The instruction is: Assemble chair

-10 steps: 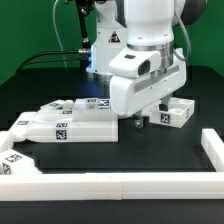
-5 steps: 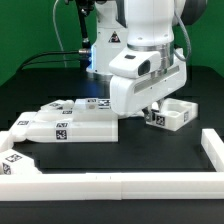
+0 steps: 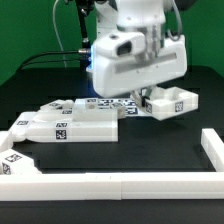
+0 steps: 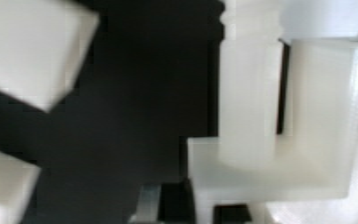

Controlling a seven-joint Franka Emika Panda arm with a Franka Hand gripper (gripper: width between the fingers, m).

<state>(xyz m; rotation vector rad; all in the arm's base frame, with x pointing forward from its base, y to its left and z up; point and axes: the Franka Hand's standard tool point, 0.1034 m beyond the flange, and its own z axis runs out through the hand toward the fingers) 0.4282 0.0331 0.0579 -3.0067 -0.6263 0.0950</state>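
- Lifted and tilted since half a second earlier, the bulky, glossy white arm (image 3: 135, 60) filled the middle of the exterior view.
- One matte black table (image 3: 150, 150) lay beneath, edged by one long plain white rail (image 3: 120, 185).
- One cluster of flat white tagged slabs (image 3: 70, 122) had stayed put at the exterior view's left, one small tagged block (image 3: 14, 162) near the rail.
- One open box-shaped part (image 3: 175, 100), white plastic, had risen off the table at the exterior view's right.
- One gripper (image 3: 146, 103) was clenched on the box-shaped part's wall.
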